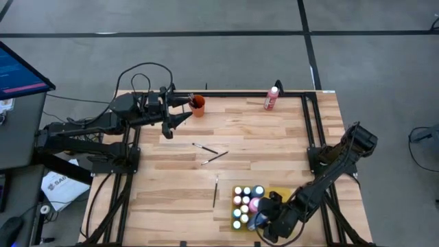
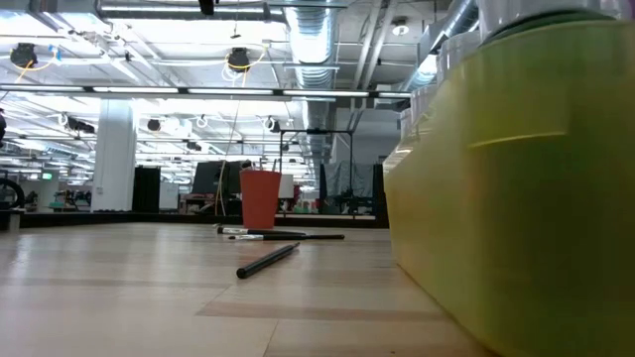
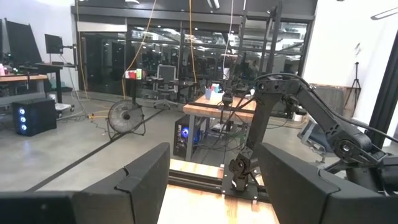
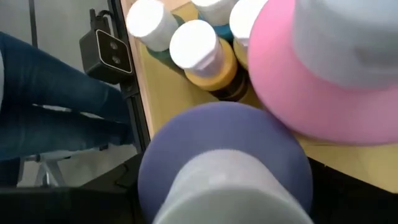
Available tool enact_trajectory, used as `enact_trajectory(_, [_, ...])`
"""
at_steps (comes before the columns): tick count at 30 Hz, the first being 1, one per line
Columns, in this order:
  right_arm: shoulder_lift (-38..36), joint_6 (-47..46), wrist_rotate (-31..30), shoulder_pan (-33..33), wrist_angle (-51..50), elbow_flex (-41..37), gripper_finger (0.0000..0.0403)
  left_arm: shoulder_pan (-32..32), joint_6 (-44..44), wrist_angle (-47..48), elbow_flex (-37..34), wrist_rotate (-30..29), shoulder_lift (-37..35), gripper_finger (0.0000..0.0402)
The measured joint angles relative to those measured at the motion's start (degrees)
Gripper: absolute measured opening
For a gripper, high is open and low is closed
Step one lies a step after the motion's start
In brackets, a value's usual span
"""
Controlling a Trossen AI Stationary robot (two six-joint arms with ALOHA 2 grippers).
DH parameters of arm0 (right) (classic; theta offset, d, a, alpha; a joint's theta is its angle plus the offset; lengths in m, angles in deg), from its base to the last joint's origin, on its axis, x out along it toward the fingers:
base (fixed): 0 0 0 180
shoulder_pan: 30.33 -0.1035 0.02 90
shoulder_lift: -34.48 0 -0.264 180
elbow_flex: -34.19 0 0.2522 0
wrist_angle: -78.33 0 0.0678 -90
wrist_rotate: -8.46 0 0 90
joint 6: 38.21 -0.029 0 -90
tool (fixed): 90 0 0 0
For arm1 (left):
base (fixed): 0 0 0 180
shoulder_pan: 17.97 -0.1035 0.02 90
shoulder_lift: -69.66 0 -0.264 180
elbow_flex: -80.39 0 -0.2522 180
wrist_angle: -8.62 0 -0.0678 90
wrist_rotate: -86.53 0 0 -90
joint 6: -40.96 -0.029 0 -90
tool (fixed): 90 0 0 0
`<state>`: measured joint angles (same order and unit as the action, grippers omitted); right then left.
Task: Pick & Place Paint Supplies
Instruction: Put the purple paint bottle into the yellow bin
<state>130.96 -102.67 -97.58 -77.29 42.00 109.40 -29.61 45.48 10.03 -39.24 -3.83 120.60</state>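
Several white-capped paint bottles (image 1: 245, 200) stand on a yellow tray (image 1: 280, 193) at the near right. My right gripper (image 1: 265, 221) slants down over the tray's near end. In its wrist view a blue bottle (image 4: 224, 155) stands upright right under it, next to a pink bottle (image 4: 311, 81). The dark fingers show only at the picture's lower corners, wide apart. Three thin brushes (image 1: 204, 147) (image 1: 214, 157) (image 1: 215, 191) lie flat on the table's middle. A pink bottle (image 1: 271, 98) stands at the far edge. My left gripper (image 1: 184, 111) hovers open beside the orange cup (image 1: 198, 105), with nothing between its fingers. My right gripper stands over the blue bottle (image 1: 255, 221) from above and the near right. The bottle itself hides the fingertips, so I cannot tell whether they touch it. The bottle stands upright on the tray.
A dark frame rail (image 1: 310, 123) runs along the table's right side. A person's jeans-clad legs (image 4: 50, 93) show beyond the near edge. In the low view the yellow tray (image 2: 516, 178) fills the right, with the cup (image 2: 260, 198) and brushes (image 2: 268, 260) farther back.
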Motion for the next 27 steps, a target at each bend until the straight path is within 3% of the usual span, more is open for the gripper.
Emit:
enact_trajectory(7, [-0.02,1.94,2.45,1.19,-0.19,0.04,0.0250,-0.01,-0.01,-0.02,0.01,0.13,0.00,0.0242])
enact_trajectory(14, [-0.57,2.03,4.38,1.26,-0.63,-0.09,0.0250,-0.01,0.00,-0.02,0.02,0.11,0.00,0.0272])
enact_trajectory(27, [-4.44,3.55,4.43,1.26,-4.16,-0.33,0.0250,-0.01,0.20,-0.04,0.02,-0.15,0.00,0.0286])
